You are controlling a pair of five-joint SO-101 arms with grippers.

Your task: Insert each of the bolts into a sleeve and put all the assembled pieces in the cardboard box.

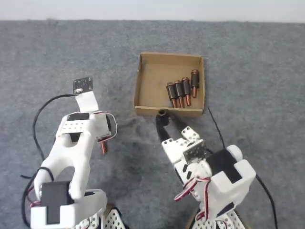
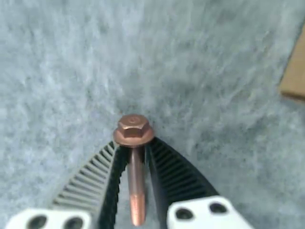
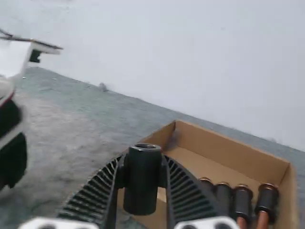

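My left gripper [image 2: 134,149] is shut on a copper bolt [image 2: 135,164], hex head past the fingertips, shank between the ribbed fingers. In the high view this bolt [image 1: 103,146] hangs above the grey carpet under the left gripper [image 1: 104,142], left of the box. My right gripper [image 3: 143,167] is shut on a black sleeve [image 3: 141,180], held upright with its open end up. From above, the sleeve [image 1: 162,114] and right gripper [image 1: 163,120] sit just in front of the cardboard box [image 1: 144,81]. Several assembled pieces [image 1: 182,92] lie side by side in it.
Grey carpet covers the table up to a white wall at the back. The box's near wall [image 3: 158,138] stands right behind the sleeve, with the assembled pieces [image 3: 233,198] inside. Part of the left arm [image 3: 10,143] shows at the right wrist view's edge. Cables trail beside both arms.
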